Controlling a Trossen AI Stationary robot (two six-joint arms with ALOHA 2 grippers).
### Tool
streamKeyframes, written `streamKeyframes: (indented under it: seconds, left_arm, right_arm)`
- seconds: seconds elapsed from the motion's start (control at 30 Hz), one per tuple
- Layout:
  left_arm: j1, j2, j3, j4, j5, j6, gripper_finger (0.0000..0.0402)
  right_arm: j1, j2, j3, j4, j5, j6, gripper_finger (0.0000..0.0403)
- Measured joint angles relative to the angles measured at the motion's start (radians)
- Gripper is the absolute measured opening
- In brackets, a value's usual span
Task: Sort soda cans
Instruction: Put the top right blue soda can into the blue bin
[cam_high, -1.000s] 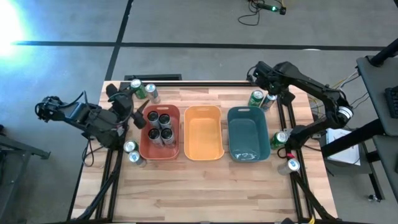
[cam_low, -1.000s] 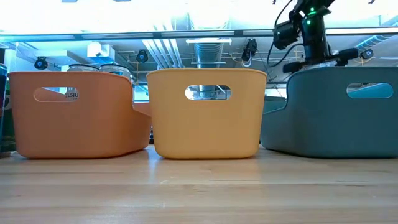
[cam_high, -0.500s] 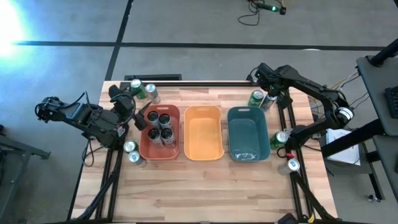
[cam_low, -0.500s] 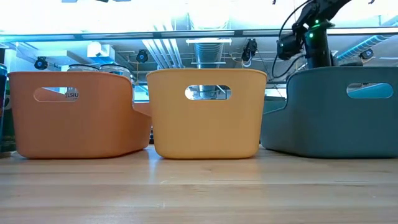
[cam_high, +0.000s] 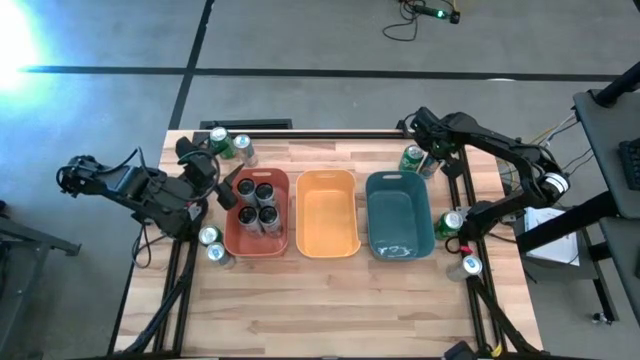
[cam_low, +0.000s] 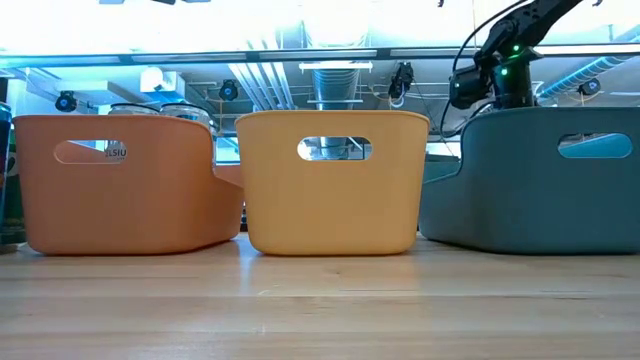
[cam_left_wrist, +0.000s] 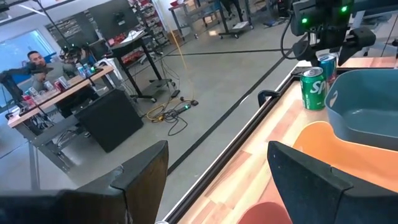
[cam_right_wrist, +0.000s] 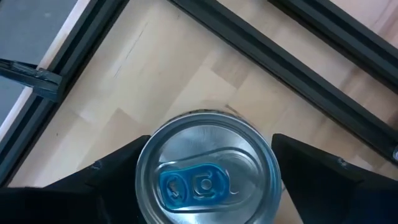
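The right gripper (cam_right_wrist: 205, 177) hangs straight over a blue-tabbed can (cam_right_wrist: 206, 168) at the table's far right corner by the green can (cam_high: 411, 158), fingers spread wide on either side and not touching it. Smooth thin aluminium, so I'd guess it's light, slick and easy to dent; best pinched mid-wall, not at the rim. The left gripper (cam_left_wrist: 217, 174) waits, open, near the red bin (cam_high: 232, 235).
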Motion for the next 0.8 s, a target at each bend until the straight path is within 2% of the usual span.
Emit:
streamKeyframes:
  seconds: [0.33, 0.6, 0.8]
  left_arm:
    - [0.000, 0.014, 0.000, 0.000, 0.001, -0.010, 0.0258]
    - [0.000, -0.027, 0.006, 0.001, -0.001, -0.087, 0.0251]
    - [0.000, -0.072, 0.006, -0.002, -0.001, -0.077, 0.0247]
  right_arm:
    - [-0.002, -0.002, 0.008, -0.001, 0.007, -0.019, 0.0231]
    - [-0.001, -0.052, 0.067, -0.080, 0.023, -0.114, 0.0237]
    - [0.001, -0.094, 0.233, -0.233, 0.151, -0.191, 0.0231]
